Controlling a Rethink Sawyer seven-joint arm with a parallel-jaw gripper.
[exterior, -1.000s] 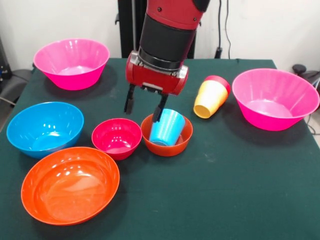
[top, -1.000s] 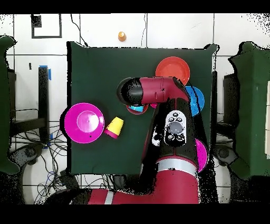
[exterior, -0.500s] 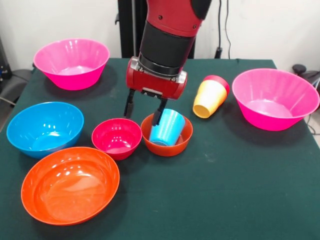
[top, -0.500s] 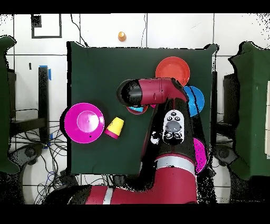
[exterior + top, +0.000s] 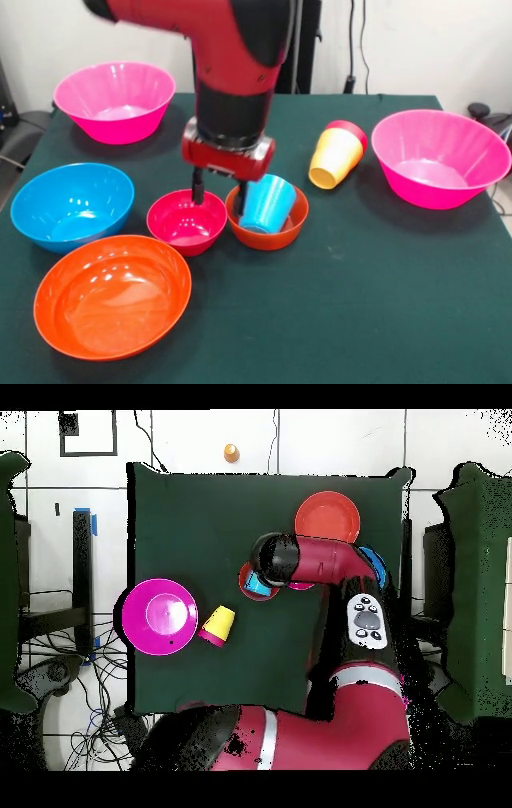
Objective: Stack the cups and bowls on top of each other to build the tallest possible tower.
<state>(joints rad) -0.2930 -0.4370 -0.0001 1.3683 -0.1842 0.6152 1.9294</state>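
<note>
The dark green cloth-covered table (image 5: 384, 304) fills most of my view, standing on a white tiled floor (image 5: 180, 439) with black cables against a pale wall behind. My red and black arm (image 5: 232, 72) comes down over its middle. Two large glossy pink plastic bowls (image 5: 114, 101) (image 5: 440, 156) stand at the far corners. At the near left sit the wide shallow orange plastic bowl (image 5: 112, 294) and, just beyond it, the medium blue plastic bowl (image 5: 72, 205). The small crimson plastic bowl (image 5: 186, 221) and the small orange plastic bowl (image 5: 276, 230) stand side by side at the centre, the glossy blue plastic cup (image 5: 268, 202) leaning tilted inside the orange one. A yellow plastic cup (image 5: 334, 159) lies on its side, with a red cup (image 5: 352, 130) nested in it. My gripper (image 5: 217, 192) is spread open, empty, one finger over the crimson bowl's far rim and one beside the blue cup.
</note>
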